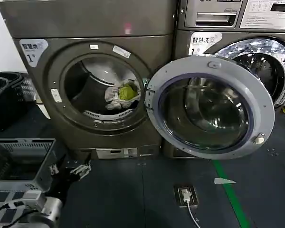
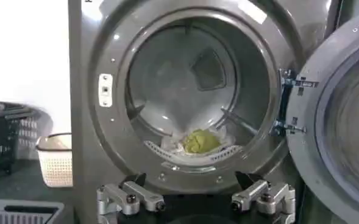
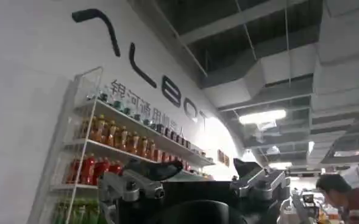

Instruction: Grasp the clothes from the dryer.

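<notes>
Low at the front of the dryer [image 1: 85, 90] drum lie the clothes [image 1: 122, 93], a pale heap with a yellow-green piece on top, just behind the porthole lip. Its door [image 1: 211, 107] stands swung open to the right. Near the floor before the machine, the left end effector [image 2: 196, 193] hangs with fingers spread wide, holding nothing. The right end effector [image 3: 194, 176] points up toward a shelf of bottles [image 3: 115, 143], also spread wide.

A laundry corner inside a showroom or lab. The dryer [image 1: 85, 76] stands beside a washing machine [image 1: 237, 28], with laundry baskets [image 1: 4, 95] nearby. Shelves of bottled drinks [image 3: 124, 146] line a wall.
</notes>
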`<state>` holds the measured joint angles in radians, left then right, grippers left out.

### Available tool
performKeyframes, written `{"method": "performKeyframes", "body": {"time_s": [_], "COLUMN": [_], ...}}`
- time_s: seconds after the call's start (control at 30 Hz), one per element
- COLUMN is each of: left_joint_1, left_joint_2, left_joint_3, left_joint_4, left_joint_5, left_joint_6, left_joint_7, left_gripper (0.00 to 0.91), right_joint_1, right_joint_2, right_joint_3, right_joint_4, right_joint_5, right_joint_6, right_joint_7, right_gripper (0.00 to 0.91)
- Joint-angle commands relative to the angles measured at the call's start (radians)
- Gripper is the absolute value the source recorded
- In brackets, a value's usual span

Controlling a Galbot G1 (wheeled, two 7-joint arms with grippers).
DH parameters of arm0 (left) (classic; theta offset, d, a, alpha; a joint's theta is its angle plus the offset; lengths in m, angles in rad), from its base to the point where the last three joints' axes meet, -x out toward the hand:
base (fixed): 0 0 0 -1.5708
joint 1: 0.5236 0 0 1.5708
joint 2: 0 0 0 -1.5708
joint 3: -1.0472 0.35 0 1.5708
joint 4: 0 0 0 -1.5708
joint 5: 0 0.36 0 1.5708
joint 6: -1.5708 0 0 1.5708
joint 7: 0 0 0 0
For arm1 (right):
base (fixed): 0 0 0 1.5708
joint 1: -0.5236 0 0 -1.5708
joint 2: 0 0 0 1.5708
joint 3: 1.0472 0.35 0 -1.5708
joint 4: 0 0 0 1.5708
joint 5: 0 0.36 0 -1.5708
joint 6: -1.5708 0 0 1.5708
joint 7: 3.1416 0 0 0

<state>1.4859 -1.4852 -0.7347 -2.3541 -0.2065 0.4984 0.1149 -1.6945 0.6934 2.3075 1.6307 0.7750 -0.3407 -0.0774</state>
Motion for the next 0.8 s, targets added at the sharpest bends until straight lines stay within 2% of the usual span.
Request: {"method": "performKeyframes", "body": {"time_s": [0.03, 0.8], "left_joint_1": [-0.012, -0.012], "left_joint_2": [0.005, 0.009], "left_joint_3": [-0.012, -0.014], "left_joint_4": [0.001, -0.001], "left_joint_5": [-0.016, -0.014], "left_joint_6": [-0.002, -0.004], "left_joint_7": [0.003, 0.003], "left_gripper": [0.907, 0.907], "right_joint_1": [-0.006, -0.002], "right_joint_2": [0.005, 0.010], "right_joint_3": [0.001, -0.004], "right_joint_4": [0.005, 0.020], "right_joint_5": [-0.007, -0.009], "right_joint_6": [0.019, 0.011], "right_joint_7": [-0.023, -0.030], "right_gripper": [0.907, 0.907]}}
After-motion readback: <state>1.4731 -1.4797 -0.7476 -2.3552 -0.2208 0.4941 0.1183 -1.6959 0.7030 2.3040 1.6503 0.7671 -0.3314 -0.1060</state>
